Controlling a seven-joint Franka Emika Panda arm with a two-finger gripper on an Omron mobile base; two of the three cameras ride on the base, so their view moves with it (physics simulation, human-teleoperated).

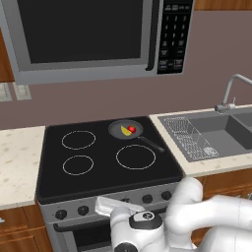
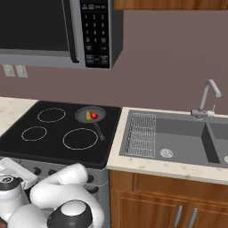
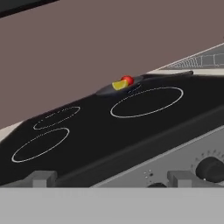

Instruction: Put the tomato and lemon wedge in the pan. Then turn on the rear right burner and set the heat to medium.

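My pincer is spread wide and holds nothing, low at the stove's front edge just above the knobs, since the knob work is what I judge remains. My hand looks across the black cooktop from there. Beyond, the pan sits on the rear right burner, handle angled toward the sink. The tomato and lemon lie touching inside its bowl, so the loading part looks done. Which knob serves that burner I cannot tell.
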